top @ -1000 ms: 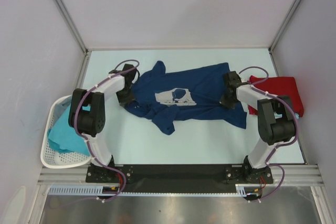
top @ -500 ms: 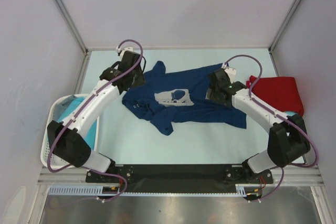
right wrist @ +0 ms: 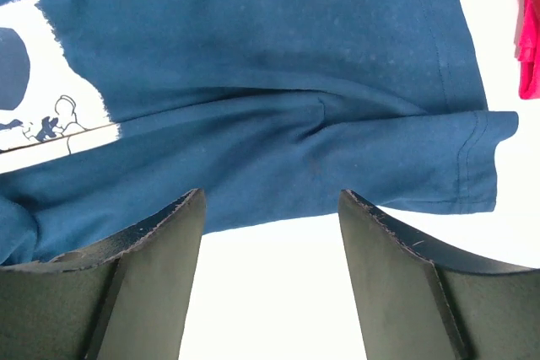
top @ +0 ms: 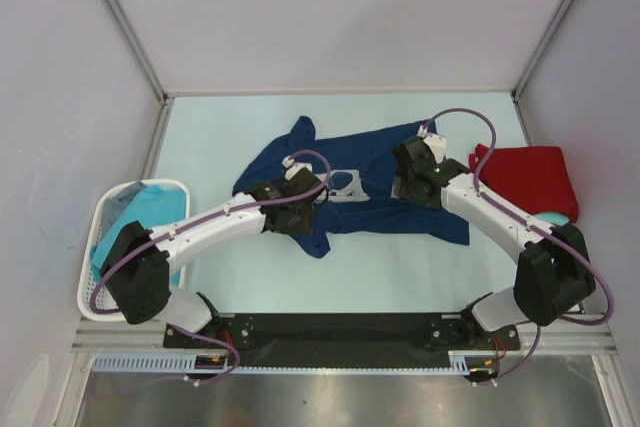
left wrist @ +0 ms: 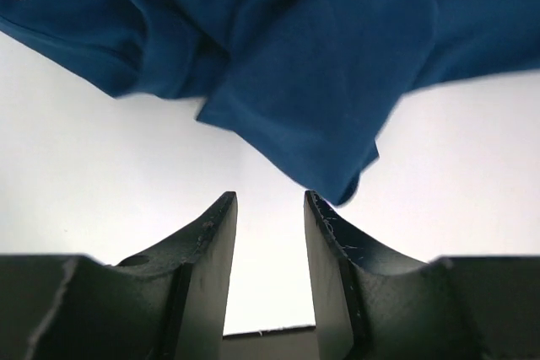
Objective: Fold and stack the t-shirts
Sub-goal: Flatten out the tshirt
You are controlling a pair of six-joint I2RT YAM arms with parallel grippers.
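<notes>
Left gripper (left wrist: 270, 200) swung from upper left to centre, fingers parted, empty, facing flap of navy t-shirt (top: 378, 160); right gripper (right wrist: 270, 196) parted over hem, prob. for 2-pt grab.

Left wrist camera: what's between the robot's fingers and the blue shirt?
Just bare table. In the left wrist view the left gripper is open and empty, and the navy t-shirt lies just ahead, its lowest corner close beside one fingertip.
</notes>
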